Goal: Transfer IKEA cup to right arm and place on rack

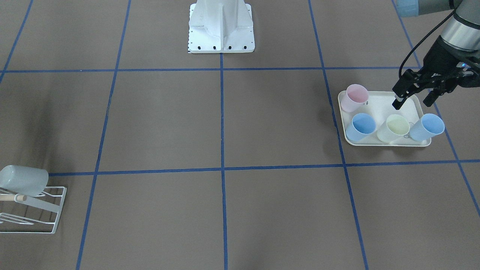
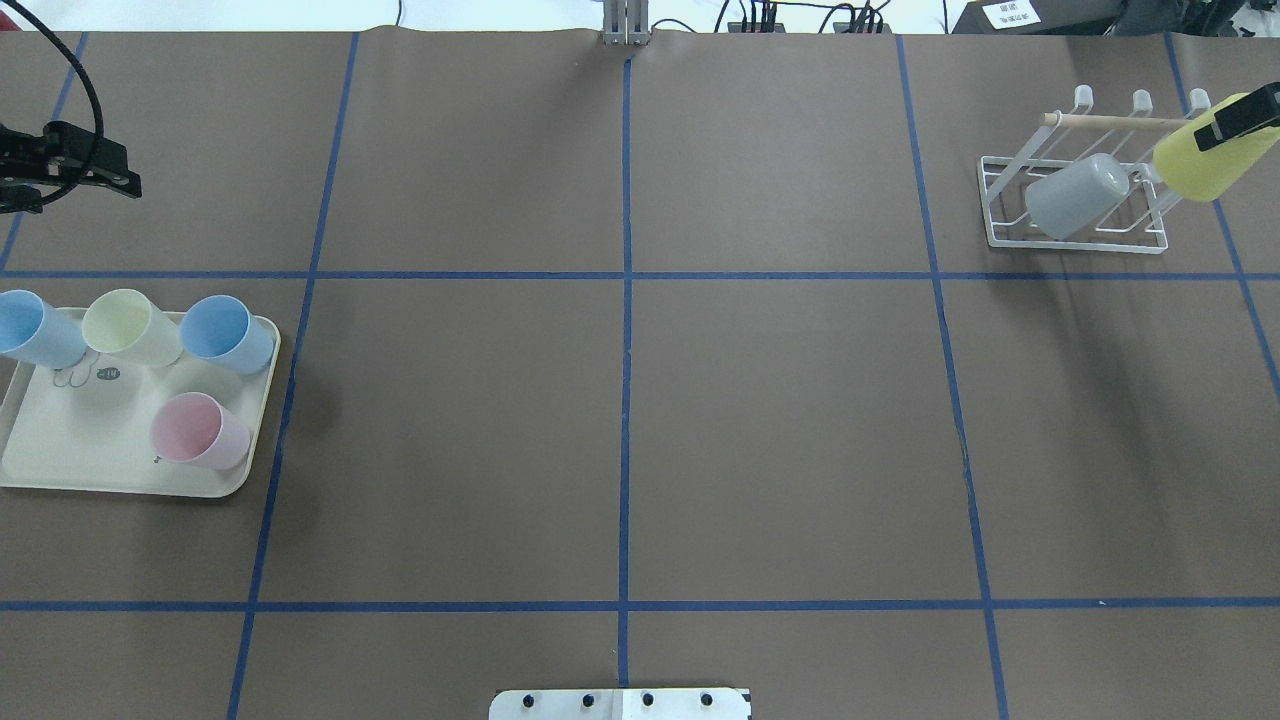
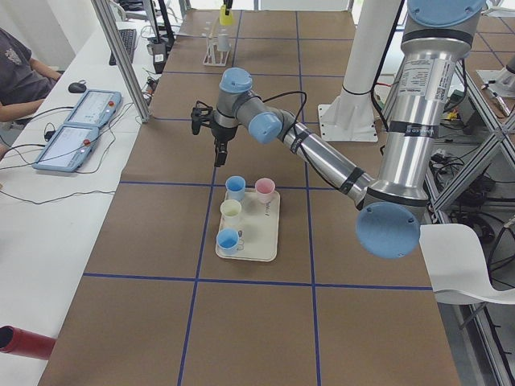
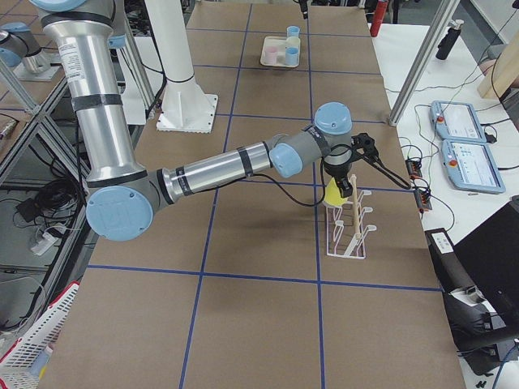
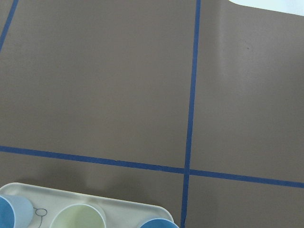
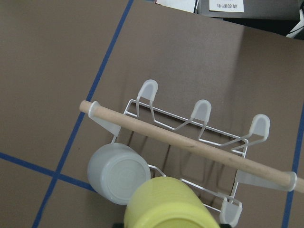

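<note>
My right gripper is shut on a bright yellow cup and holds it tilted at the right end of the white wire rack. The right wrist view shows the yellow cup just above the rack, below its wooden dowel. A grey cup sits upside down on a prong beside it. My left gripper is open and empty, hovering over the far edge of the cream tray.
The tray holds two blue cups, a pale yellow cup and a pink cup. The robot's white base stands at mid-table. Blue tape lines grid the brown table.
</note>
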Action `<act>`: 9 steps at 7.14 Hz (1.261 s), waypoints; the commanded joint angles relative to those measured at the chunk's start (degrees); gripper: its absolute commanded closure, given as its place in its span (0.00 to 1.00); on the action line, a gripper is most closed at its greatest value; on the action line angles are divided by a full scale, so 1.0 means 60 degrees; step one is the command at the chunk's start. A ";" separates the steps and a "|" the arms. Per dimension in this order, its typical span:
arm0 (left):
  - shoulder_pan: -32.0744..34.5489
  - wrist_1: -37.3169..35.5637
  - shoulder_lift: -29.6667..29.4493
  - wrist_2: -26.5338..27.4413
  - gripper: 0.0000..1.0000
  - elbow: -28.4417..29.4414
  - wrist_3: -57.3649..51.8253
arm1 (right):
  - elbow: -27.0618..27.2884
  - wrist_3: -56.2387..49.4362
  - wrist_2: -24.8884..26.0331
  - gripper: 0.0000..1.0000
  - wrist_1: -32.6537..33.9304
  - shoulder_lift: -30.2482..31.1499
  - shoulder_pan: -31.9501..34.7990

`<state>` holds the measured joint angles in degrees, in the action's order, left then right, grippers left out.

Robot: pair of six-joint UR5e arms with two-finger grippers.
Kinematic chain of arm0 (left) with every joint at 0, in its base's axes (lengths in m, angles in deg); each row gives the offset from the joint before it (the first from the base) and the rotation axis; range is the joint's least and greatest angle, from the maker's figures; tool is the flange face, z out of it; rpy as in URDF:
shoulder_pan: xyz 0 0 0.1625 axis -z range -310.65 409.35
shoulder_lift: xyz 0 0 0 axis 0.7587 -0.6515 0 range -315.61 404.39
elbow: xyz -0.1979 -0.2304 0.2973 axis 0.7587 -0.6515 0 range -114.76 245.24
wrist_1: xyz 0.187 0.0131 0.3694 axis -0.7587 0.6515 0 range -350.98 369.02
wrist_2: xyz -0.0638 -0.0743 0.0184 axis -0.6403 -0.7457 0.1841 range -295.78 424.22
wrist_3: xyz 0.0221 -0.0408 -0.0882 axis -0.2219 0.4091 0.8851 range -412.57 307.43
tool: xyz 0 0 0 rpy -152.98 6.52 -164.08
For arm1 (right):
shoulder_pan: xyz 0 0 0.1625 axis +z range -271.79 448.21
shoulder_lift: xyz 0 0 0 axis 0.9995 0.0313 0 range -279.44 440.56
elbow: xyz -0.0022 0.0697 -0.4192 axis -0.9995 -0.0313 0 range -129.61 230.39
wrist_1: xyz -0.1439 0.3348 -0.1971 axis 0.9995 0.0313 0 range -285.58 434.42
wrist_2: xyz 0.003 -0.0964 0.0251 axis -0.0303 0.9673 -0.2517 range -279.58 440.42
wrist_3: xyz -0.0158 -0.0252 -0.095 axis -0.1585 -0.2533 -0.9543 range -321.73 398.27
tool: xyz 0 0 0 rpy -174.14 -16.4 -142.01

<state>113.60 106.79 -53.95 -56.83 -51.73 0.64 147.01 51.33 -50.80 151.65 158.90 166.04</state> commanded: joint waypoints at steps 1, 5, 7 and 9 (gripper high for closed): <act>-0.0001 -0.0007 0.0027 -0.0011 0.00 -0.0105 0.0037 | -0.0222 -0.0329 0.0688 0.82 0.0354 -0.0034 -0.0375; -0.0001 0.0008 0.0042 -0.0025 0.00 -0.0178 0.0037 | -0.0500 -0.0390 0.0733 0.82 0.0795 -0.0705 -0.0390; -0.0001 0.0008 0.0042 -0.0025 0.00 -0.0178 0.0052 | -0.0648 -0.0405 0.0792 0.82 0.0810 -0.0854 -0.0390; -0.0001 0.0008 0.0042 -0.0040 0.00 -0.0178 0.0052 | -0.0779 -0.0434 0.0821 0.82 0.0795 -0.0899 -0.0390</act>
<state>113.59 106.84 -53.70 -57.04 -52.80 0.95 142.81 48.87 -46.01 156.48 153.71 163.70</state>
